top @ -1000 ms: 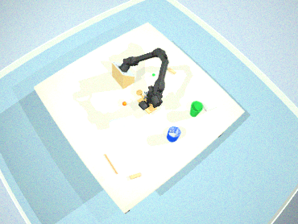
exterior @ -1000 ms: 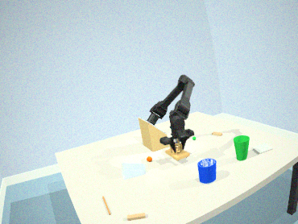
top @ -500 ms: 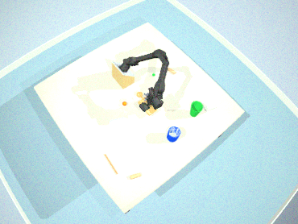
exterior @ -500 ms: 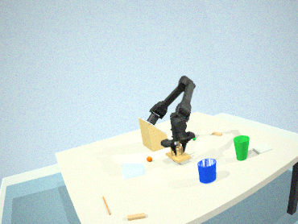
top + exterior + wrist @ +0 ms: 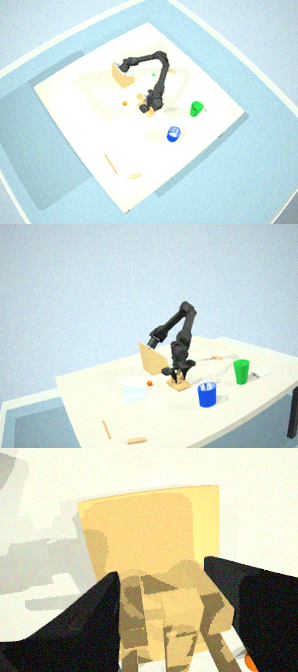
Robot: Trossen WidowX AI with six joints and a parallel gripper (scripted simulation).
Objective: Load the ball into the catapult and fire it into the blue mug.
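The wooden catapult [image 5: 150,114] [image 5: 180,386] [image 5: 145,523] stands near the middle of the table. Its round cup end [image 5: 139,96] points away from the blue mug and shows no ball. My gripper [image 5: 151,105] [image 5: 180,378] [image 5: 162,571] is shut on the catapult's upright frame, one finger on each side. The orange ball [image 5: 124,103] [image 5: 149,383] [image 5: 251,662] lies on the table beside the catapult. The blue mug [image 5: 173,134] [image 5: 207,396] stands upright in front of the catapult. Fingers and arm hide part of the catapult in the top and exterior views.
A green cup [image 5: 196,109] [image 5: 242,372] stands right of the mug. A tilted wooden board [image 5: 122,76] [image 5: 152,360] stands by the arm's base. A small green ball [image 5: 153,74] lies behind the catapult. A thin stick [image 5: 111,163] [image 5: 106,429] and a block [image 5: 135,176] [image 5: 136,440] lie near the front.
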